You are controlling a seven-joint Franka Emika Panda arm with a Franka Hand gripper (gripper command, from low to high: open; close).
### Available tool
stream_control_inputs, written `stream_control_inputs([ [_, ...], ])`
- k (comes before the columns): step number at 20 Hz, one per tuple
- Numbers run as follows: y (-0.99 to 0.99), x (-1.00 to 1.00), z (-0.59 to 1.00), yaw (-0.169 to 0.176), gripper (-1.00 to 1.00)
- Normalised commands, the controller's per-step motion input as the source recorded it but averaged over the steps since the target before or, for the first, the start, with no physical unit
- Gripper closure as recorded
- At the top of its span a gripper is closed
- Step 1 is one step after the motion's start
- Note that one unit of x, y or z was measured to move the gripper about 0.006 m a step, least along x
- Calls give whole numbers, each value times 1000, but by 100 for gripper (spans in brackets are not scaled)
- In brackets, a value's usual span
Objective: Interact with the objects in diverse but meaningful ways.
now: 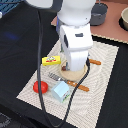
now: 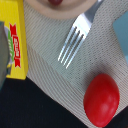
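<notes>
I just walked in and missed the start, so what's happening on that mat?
The arm is lowered over a plate at the middle of the placemat, and its tool is hidden behind the arm, so whether anything is held cannot be told. Around it lie a yellow block, a fork, a red tomato and a pale blue carton, none being held.

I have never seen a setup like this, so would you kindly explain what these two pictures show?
The big white machine is a robot arm, reaching down over a woven placemat. One picture comes from a camera standing off to the side; the other from a camera on the arm's wrist, looking down.

On the mat lie a red tomato-like ball, a yellow block, a pale blue carton, a fork and a pale plate. The arm hides its tool, so whether anything is held cannot be told.
</notes>
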Motion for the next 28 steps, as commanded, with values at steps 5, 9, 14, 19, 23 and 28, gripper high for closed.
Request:
stream_control_inputs([
  [5, 14, -835, -265, -3, -100],
  [9, 55, -786, -221, -16, -100],
  [14, 98, -777, -254, -29, -100],
  [19, 222, -809, -111, -30, -100],
  [23, 386, -840, 0, -29, -100],
  [28, 419, -786, -79, -49, -100],
])
